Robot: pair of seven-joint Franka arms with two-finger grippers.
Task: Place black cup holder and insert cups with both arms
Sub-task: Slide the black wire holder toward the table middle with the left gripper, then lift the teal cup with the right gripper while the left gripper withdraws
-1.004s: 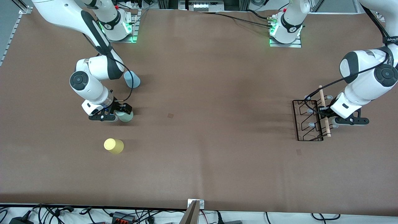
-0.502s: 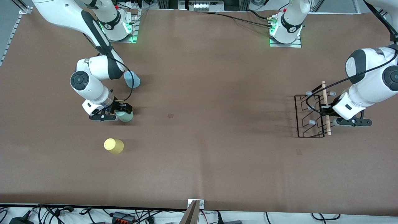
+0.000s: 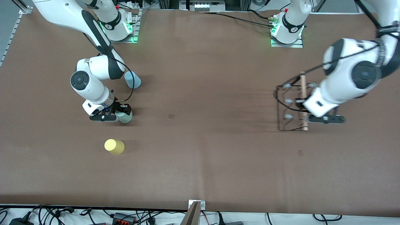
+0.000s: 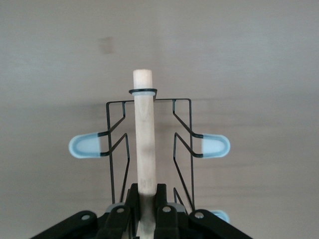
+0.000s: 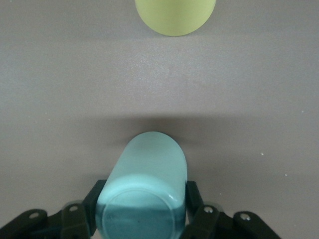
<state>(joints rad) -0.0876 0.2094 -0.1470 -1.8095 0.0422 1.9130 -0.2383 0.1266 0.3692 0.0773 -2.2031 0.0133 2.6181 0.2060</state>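
My left gripper (image 3: 304,107) is shut on the light wooden rod (image 4: 144,139) of the black cup holder (image 3: 289,107) and holds the rack in the air over the left arm's end of the table. Its wire frame (image 4: 182,129) and pale pegs (image 4: 212,145) hang below the rod. My right gripper (image 3: 122,115) is shut on the pale grey-green cup (image 3: 126,117), low at the table; the cup (image 5: 147,179) sits between the fingers. The yellow cup (image 3: 114,146) stands nearer the front camera and shows in the right wrist view (image 5: 174,15). The light blue cup (image 3: 132,79) stands farther away.
The brown table mat (image 3: 203,140) stretches between the two arms. A small dark mark (image 3: 171,116) lies near the middle and another (image 3: 300,152) nearer the front camera than the rack. Cables run along the front edge (image 3: 125,215).
My left arm has lifted the cup holder off the table and carried it toward the middle of the table. My right gripper has just closed on the grey-green cup, almost still.
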